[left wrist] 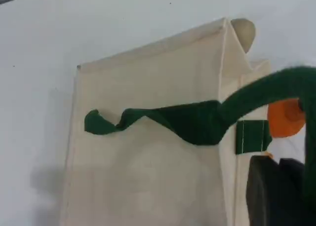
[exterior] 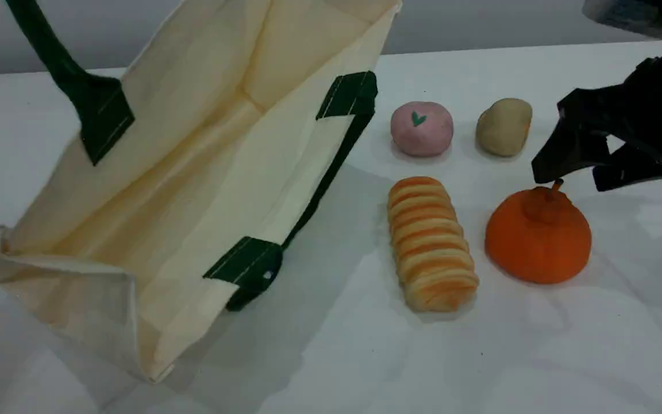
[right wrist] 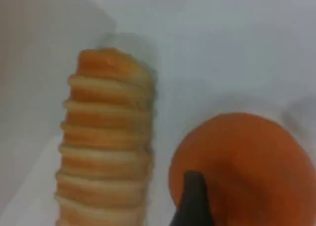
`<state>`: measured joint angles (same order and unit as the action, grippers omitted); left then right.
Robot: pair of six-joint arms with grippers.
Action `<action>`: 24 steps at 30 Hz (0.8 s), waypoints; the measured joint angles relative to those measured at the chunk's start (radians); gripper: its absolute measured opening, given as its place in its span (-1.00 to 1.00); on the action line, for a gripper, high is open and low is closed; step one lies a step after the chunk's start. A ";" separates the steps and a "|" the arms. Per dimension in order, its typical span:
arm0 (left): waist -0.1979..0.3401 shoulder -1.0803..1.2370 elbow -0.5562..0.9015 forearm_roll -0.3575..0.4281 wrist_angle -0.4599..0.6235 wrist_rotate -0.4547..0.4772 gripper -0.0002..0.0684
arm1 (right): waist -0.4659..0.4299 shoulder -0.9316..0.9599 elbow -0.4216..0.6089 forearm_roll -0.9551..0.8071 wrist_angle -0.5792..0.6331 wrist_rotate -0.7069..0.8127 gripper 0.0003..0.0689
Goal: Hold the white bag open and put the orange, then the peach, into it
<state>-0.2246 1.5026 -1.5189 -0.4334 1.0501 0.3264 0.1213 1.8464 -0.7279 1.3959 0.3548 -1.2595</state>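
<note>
White table [exterior: 331, 356] carrying everything | left gripper [left wrist: 274, 191] (pinched shut) lifting cream canvas bag [exterior: 193, 172] by its green handle [left wrist: 197, 119] | right gripper [exterior: 566, 172] gaping wide, hovering over round bumpy orange [exterior: 538, 241] near right edge

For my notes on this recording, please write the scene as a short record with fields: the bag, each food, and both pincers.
white bag: on its side, mouth open toward the foods, one green handle pulled upward
left pincer: out of the scene view, shut; the wrist view shows the handle running to it
right pincer: open, just above the orange, not gripping it
orange: on the table, right of the bread roll
peach: on the table, behind the roll
beige lump: right of the peach
</note>
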 joint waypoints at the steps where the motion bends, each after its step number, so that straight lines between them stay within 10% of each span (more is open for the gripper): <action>1: 0.000 0.000 0.000 0.000 0.000 0.000 -0.86 | -0.001 0.007 0.000 0.011 0.013 -0.006 0.49; 24: 0.000 0.000 0.000 0.008 -0.003 0.002 -0.86 | -0.001 0.160 0.000 0.231 0.122 -0.245 0.49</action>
<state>-0.2246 1.5026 -1.5189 -0.4251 1.0472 0.3282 0.1203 2.0068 -0.7279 1.6269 0.4771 -1.5041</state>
